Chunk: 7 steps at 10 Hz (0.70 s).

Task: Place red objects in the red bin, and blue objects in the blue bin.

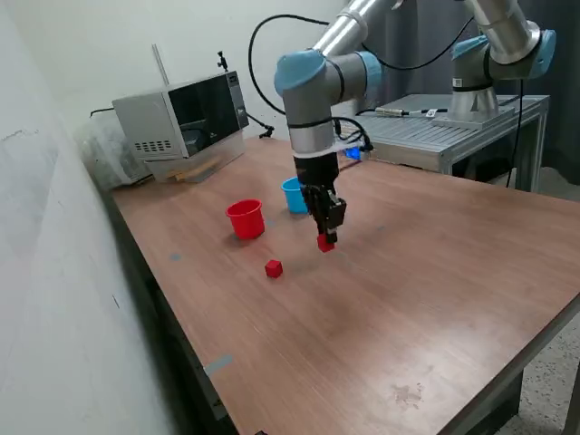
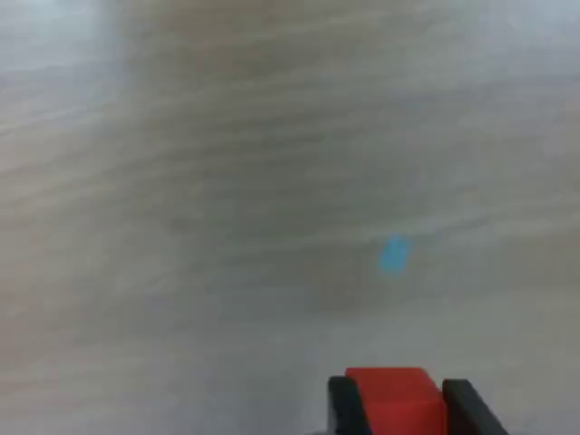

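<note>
A grey microwave oven (image 1: 184, 124) stands at the far end of the wooden table (image 1: 426, 299). A slatted metal bench (image 1: 435, 131) stands behind it. A small blue tape mark (image 2: 393, 254) sits on the tabletop.

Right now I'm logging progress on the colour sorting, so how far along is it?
No blue cubes show on the table, so they may already be binned; the blue cup's inside isn't visible. In hand: the gripper holds a red cube between its fingers, above the table. Left: dropping it into the red cup, then the second red cube.
</note>
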{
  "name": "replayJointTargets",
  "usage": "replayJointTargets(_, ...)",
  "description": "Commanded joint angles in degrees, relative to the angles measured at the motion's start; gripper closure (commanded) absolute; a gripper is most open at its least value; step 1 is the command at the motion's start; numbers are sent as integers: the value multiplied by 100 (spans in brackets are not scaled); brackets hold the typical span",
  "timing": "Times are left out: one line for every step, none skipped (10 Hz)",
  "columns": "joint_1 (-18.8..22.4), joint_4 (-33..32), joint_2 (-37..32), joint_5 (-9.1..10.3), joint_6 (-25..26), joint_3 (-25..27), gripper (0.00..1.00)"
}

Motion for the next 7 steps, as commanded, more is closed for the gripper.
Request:
replayJointTargets(-456,197,-390,-442,-14,-90,100)
replayJointTargets(-684,199,-469,-662,-49,-99,100)
replayJointTargets(-930,199,-549,-699,-58,-108,100)
replayJointTargets(-1237,225,-558,-699,-76,-221,100)
replayJointTargets(-1440,225,-558,-717,-146,-257,100)
replayJointTargets(-1573,225,-549,-804,-155,-266,100)
replayJointTargets(-1696,225,-549,-805,-155,-266,100)
